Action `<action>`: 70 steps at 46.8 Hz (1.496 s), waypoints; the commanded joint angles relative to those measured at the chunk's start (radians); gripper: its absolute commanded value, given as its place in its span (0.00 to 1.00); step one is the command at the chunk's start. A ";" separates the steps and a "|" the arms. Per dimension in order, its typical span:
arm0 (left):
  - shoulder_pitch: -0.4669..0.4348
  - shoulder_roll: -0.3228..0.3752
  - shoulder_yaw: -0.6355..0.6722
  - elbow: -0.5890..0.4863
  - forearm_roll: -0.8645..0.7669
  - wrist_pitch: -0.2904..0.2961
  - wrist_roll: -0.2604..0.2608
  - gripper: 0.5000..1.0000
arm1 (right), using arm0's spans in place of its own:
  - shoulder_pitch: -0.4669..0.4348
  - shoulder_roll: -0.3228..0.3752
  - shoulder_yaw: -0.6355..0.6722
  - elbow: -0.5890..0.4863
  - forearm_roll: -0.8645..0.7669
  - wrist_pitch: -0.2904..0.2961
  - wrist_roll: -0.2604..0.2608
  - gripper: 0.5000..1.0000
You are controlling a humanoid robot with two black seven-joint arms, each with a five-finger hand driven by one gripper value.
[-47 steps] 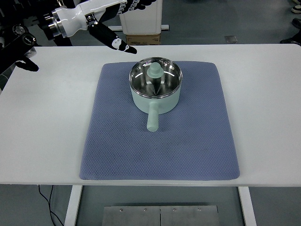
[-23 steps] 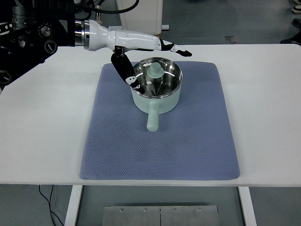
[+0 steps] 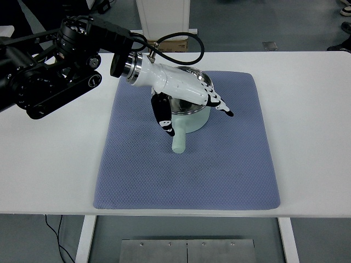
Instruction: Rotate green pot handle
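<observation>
White table [image 3: 307, 126] carries a blue-grey mat [image 3: 219, 170], laid square to the near edge; mat likely there so the pot can turn without sliding off line. Green pot [image 3: 193, 121] sits on the mat's far half, roughly centred left to right, mostly covered from above by the left hand. Steel rim shows behind the wrist; inside of the pot is hidden, so contents can't be confirmed.

Left arm [image 3: 49, 82] reaches in from the left edge, low across the table. Left hand [image 3: 184, 96] hangs palm-down over the pot, fingers spread wide and holding nothing. Thumb [image 3: 163, 116] drops down the pot's left side, near the handle root; the other fingertips [image 3: 222, 107] extend past the pot's right rim. Contact with the pot probably not made, view too poor to be sure.

Pot handle [image 3: 179, 142] points straight toward the near edge, clear of the fingers. Judgement: hand is bracketing the pot ahead of a grip; rotation not started.

Right arm not visible.
</observation>
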State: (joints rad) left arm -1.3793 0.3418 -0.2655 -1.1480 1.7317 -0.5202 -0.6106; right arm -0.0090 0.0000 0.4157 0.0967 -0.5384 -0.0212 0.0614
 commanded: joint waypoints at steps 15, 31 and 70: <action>-0.052 -0.020 0.164 -0.002 0.109 0.048 0.000 1.00 | 0.000 0.000 0.000 0.000 0.000 0.001 0.000 1.00; -0.044 -0.083 0.215 -0.002 0.167 0.097 0.000 1.00 | 0.000 0.000 0.000 0.000 0.000 0.000 0.000 1.00; -0.047 -0.063 0.253 -0.048 0.160 0.025 0.000 1.00 | 0.000 0.000 0.000 0.000 0.000 0.000 0.000 1.00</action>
State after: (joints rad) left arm -1.4267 0.2706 -0.0121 -1.1966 1.8912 -0.4952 -0.6110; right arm -0.0092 0.0000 0.4157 0.0966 -0.5384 -0.0211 0.0614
